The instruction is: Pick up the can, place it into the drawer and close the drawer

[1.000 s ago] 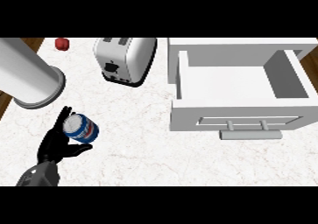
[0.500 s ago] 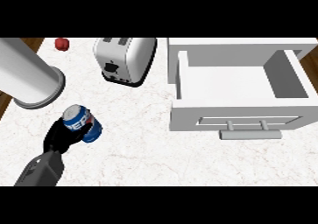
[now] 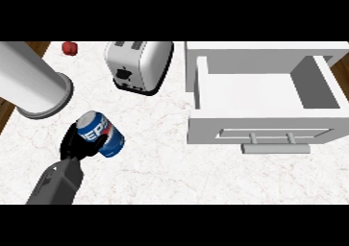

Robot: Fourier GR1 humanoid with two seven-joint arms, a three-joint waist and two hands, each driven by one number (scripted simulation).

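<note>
Gripping the blue can [image 3: 100,134], the left hand [image 3: 75,145] has its fingers wrapped round it above the counter [image 3: 177,168], left of the open drawer [image 3: 266,93] and below the toaster [image 3: 138,65].

The left hand [image 3: 74,145] is mostly in view at the can's left side, with its grey forearm showing below. The grey cylinder [image 3: 28,81] at the counter's [image 3: 169,168] far left corner is cut off by the view's left edge. A small red object [image 3: 69,47] at the far edge is too small to identify.
</note>
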